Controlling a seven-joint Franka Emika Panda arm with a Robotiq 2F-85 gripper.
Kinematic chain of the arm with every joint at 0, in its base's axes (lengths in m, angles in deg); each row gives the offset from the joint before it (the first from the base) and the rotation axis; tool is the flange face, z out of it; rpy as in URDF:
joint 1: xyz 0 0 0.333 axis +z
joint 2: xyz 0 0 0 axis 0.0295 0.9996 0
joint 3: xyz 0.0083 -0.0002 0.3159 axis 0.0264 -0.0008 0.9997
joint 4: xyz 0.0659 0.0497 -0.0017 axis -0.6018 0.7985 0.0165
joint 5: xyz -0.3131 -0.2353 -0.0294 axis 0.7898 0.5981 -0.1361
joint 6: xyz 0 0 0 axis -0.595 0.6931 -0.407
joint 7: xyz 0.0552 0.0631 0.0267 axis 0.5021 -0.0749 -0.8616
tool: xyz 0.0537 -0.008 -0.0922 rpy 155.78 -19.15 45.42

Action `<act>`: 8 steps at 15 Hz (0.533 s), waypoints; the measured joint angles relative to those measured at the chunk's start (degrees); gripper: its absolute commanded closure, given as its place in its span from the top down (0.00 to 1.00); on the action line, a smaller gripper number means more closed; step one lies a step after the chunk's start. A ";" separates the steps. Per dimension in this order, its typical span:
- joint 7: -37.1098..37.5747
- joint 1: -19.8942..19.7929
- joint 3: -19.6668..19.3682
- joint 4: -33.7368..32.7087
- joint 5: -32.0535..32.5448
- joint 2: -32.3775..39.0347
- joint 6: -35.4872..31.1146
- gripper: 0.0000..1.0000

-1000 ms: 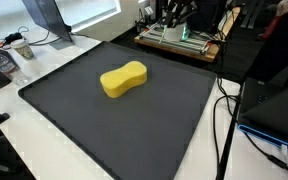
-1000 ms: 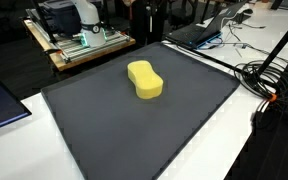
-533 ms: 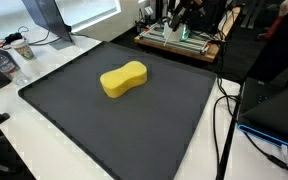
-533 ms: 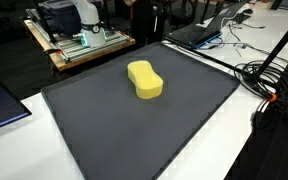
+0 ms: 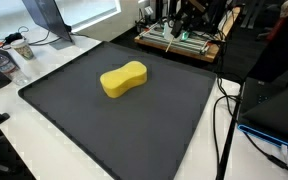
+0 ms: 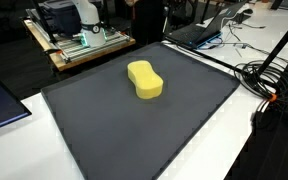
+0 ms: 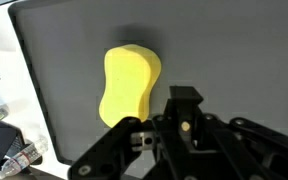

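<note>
Though flat — yellow, peanut-shaped sponge (image 5: 123, 79)

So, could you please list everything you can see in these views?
sponge: one, yellow, lying near the middle of the mat, nothing touching it.
mat: one, black, covering most of the table.
table: one, white, under the mat.
laptop: one, dark, just beyond the mat's far edge.
cables: several, black, on the table beside the mat.
wooden platform: one, light brown, behind the mat, carrying equipment.
gripper: one, black, above the mat, apart from the sponge; nearly shut.
</note>
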 measured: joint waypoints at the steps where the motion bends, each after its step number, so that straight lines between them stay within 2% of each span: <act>1: 0.00 0.72 -0.99 -2.18 -0.04 1.69 0.03 0.04; 8: -0.22 3.70 -7.07 -14.32 -1.33 10.00 0.15 0.04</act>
